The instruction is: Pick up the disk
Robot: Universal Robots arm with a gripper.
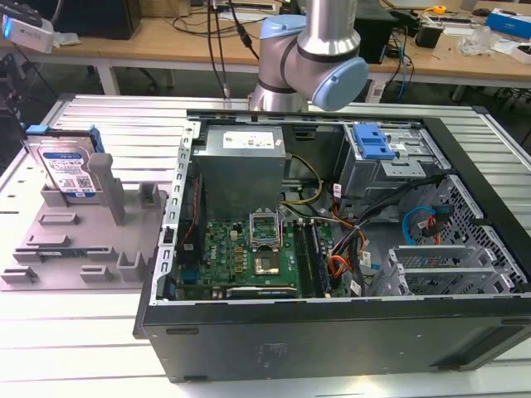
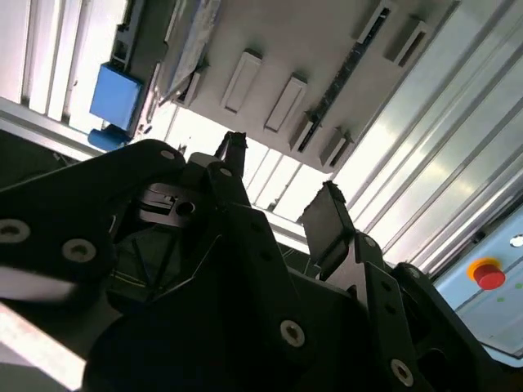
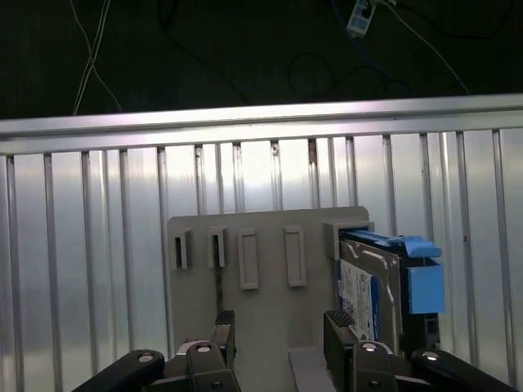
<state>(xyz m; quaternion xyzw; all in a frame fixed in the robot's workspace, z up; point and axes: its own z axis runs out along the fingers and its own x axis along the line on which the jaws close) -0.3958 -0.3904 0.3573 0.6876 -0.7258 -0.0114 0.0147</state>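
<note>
Exterior view: disk point(image 1: 68, 170) in tray point(image 1: 50, 257) on ribbed table point(image 1: 83, 348), benches point(image 1: 166, 41) behind.

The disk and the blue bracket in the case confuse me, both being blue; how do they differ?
The disk stands on edge in the grey tray; the blue bracket sits inside the computer case. The disk is silver with a labelled face; the bracket is all blue. Both carry blue plastic.

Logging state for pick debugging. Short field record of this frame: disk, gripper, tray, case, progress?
disk: standing on edge in the tray, exterior view's left, not gripped
gripper: open, empty, pointed toward the tray, apart from the disk
tray: grey, slotted, on the ribbed table beside the case
case: side open, motherboard exposed
progress: disk not yet picked up
</note>
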